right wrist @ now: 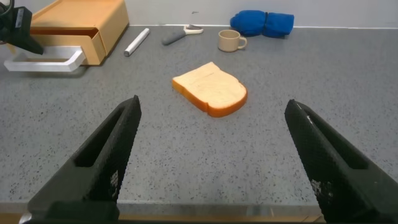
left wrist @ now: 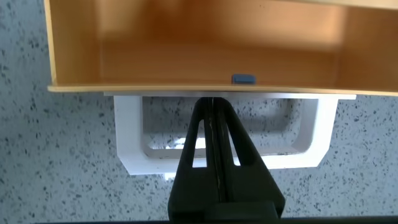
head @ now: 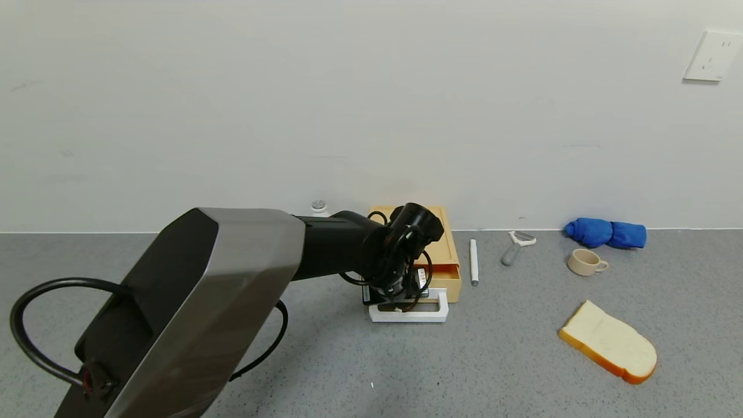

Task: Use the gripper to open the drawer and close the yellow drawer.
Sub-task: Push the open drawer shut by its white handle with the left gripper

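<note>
Yellow drawer [head: 446, 255] stood at the counter's far edge; left gripper [left wrist: 213, 121], fingers pressed together, sat inside its handle [left wrist: 132, 146]; right gripper [right wrist: 211, 155] was spread.

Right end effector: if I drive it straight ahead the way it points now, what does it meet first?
Most likely the wall, passing above the bread slice, lying on the counter almost centred between the open right end effector fingers. Nothing shows nearer at that height, though depth is hard to judge.
</note>
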